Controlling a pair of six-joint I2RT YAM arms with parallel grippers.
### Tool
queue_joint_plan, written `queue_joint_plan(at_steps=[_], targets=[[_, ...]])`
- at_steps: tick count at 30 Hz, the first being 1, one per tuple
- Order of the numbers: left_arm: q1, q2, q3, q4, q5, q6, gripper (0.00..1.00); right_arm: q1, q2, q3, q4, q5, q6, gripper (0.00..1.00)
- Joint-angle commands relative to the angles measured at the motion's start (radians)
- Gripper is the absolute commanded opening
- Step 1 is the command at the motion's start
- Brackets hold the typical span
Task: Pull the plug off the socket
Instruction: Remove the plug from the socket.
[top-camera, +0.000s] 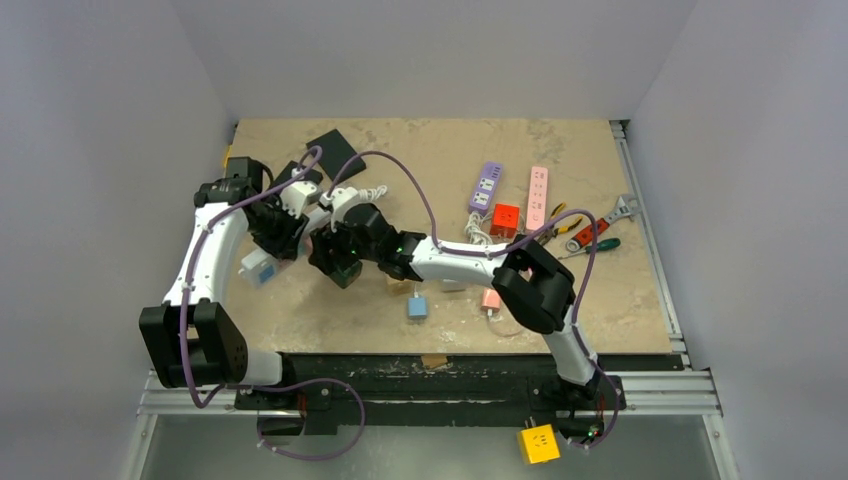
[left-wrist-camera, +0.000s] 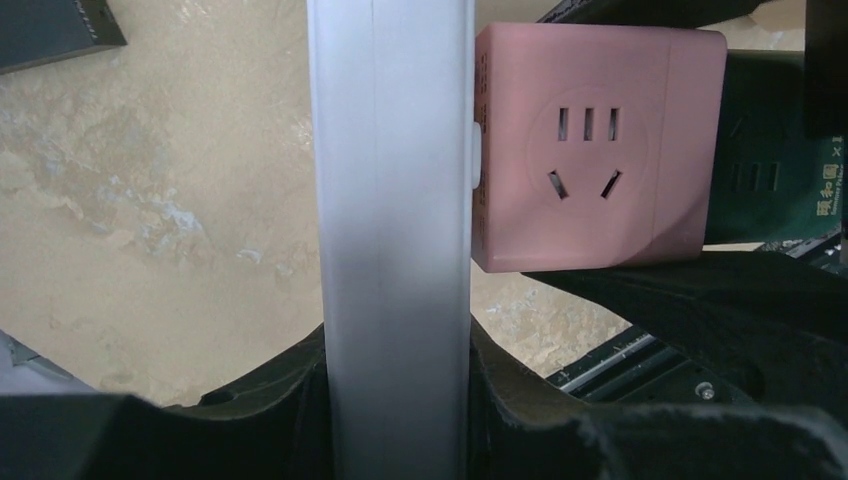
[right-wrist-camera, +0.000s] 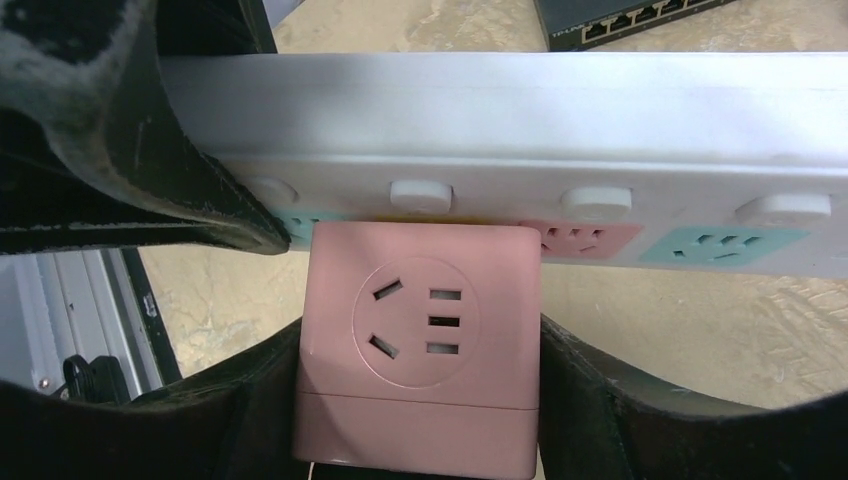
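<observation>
Plug (right-wrist-camera: 416, 340) sits in the white power strip (right-wrist-camera: 500, 110). The left tool (left-wrist-camera: 398, 420) clamps it; the right tool (right-wrist-camera: 420, 410) pinches the pink plug.

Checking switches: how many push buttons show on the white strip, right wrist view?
4 buttons on the white strip: one beside the black finger, one above the pink plug, two further right. Others may be hidden.
</observation>
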Motion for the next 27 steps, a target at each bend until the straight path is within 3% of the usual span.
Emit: queue_joint_plan(at_steps=[1, 4, 9, 13, 16, 27], targets=[[-0.014, -0.039, 0.041, -0.004, 0.175, 0.018, 0.00, 0.012, -0.087, -0.082, 0.152, 0.000, 0.014, 0.54], [-0.013, -0.036, 0.054, -0.016, 0.190, 0.015, 0.00, 0.012, -0.106, -0.113, 0.176, 0.004, 0.019, 0.42], [-0.013, -0.031, 0.055, -0.006, 0.157, 0.001, 0.00, 0.012, -0.109, -0.098, 0.146, 0.013, 0.023, 0.32], [-0.027, -0.030, 0.028, 0.060, 0.007, -0.026, 0.00, 0.012, -0.095, -0.030, 0.006, 0.052, 0.035, 0.00], [-0.032, -0.032, -0.007, 0.133, -0.110, -0.037, 0.00, 0.014, -0.078, 0.017, -0.092, 0.080, 0.065, 0.00], [-0.044, -0.001, -0.044, 0.285, -0.332, -0.034, 0.00, 0.036, -0.128, -0.055, -0.183, 0.075, 0.109, 0.00]])
